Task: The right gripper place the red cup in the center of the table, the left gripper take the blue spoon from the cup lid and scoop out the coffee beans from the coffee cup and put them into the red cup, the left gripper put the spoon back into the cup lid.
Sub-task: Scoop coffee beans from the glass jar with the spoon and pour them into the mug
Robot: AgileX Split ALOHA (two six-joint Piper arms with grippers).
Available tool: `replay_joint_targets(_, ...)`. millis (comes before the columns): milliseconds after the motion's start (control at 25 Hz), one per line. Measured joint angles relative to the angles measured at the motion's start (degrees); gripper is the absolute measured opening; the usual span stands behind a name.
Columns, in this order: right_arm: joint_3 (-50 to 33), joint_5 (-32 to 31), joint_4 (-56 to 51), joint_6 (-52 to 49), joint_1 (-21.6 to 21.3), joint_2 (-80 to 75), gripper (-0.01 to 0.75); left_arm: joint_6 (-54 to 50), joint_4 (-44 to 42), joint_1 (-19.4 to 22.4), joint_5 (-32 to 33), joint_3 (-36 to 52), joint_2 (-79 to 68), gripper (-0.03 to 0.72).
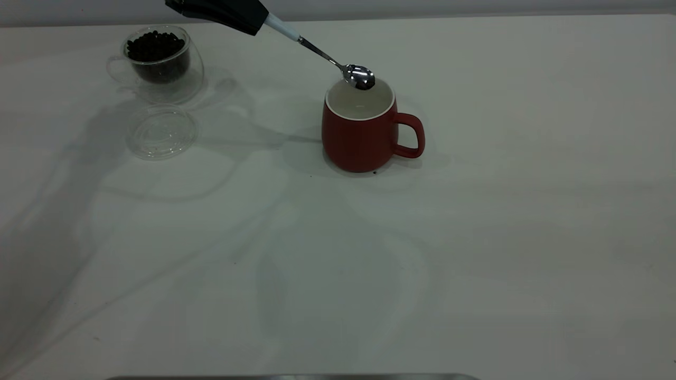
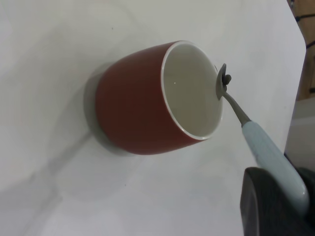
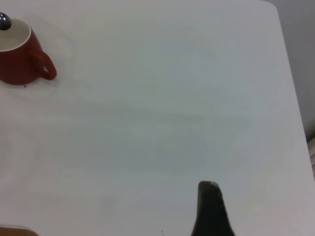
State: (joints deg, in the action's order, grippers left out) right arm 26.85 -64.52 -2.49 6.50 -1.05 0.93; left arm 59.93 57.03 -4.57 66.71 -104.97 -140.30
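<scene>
left gripper (image 1: pixel 248 18) w/ blue spoon (image 1: pixel 338 64), over red cup (image 1: pixel 364 132)

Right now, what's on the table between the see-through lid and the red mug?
Nothing: the exterior view shows bare white table between the clear plastic lid and red ceramic mug.

I am holding the left gripper (image 1: pixel 248 18) high over the far side of the table, reaching in from the top edge of the exterior view and angled downward toward the middle. Its fingers are clamping the pale handle of the blue spoon (image 1: pixel 317 50), which juts out ahead of the tip. The right gripper (image 3: pixel 211 209) is sitting parked well off to the right, out of the exterior view; only one dark finger is showing in its wrist view.
</scene>
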Motion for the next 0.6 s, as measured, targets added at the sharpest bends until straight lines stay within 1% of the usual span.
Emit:
replay_joint_targets(400,0.00,0.00,0.00,0.00,0.00,0.00,0.546,5.21,0.00,0.00,-0.19,0.00,0.00,0.126)
replay_joint_targets(520,0.00,0.00,0.00,0.00,0.00,0.00,0.546,1.65,0.06,0.00,-0.12,0.00,0.00,0.126)
replay_joint_targets(600,0.00,0.00,0.00,0.00,0.00,0.00,0.546,-3.57,0.11,0.38,0.00,0.00,0.00,0.126)
